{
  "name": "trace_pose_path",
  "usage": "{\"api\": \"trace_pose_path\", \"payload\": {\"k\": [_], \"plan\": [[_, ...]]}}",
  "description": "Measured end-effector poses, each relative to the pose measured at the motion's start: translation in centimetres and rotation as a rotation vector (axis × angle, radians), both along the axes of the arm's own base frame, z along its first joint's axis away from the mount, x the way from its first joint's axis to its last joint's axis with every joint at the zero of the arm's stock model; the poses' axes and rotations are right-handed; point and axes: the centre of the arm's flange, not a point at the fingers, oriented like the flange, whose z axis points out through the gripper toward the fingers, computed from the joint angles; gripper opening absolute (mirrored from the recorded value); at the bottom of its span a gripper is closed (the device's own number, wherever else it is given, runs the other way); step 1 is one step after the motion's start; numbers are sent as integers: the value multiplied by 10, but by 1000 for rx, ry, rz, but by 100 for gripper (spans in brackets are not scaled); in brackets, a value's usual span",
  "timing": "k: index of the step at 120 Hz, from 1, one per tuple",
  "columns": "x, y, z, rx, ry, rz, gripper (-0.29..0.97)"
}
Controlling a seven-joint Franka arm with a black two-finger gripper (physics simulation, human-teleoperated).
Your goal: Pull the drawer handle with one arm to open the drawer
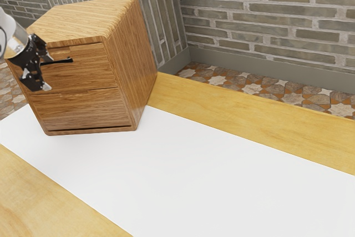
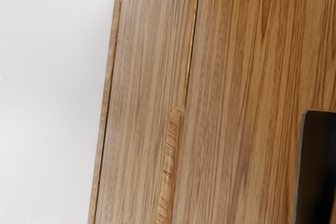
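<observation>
A wooden cabinet (image 1: 125,54) with stacked drawers stands at the exterior view's left, on the white table. The top drawer (image 1: 83,70) carries a thin black handle (image 1: 62,60) that sticks out from its front. My black gripper (image 1: 44,69) hangs right in front of that drawer front, at the handle's near end, open, with its fingers spread above and below the bar. In the wrist view the drawer fronts (image 2: 247,77) are very close. A dark bar (image 2: 316,166) shows beside the hand, and a wood-coloured ridge (image 2: 169,166) lies on the neighbouring panel.
The cabinet rests on a white table surface (image 1: 183,176) edged with wooden boards (image 1: 260,115). A brick wall (image 1: 266,9) and a patterned tile floor (image 1: 249,84) lie behind. Open table stretches toward the exterior view's right.
</observation>
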Motion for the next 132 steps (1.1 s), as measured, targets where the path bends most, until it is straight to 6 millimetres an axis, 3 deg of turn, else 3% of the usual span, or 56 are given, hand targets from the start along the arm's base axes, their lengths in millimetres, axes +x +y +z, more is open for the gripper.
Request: {"api": "trace_pose_path", "payload": {"k": [33,60,132], "plan": [[-16,-28,0,-1,-10,-17,65],[-47,-32,0,-7,-17,14,65],[-115,-73,2,-14,-51,41,65]]}}
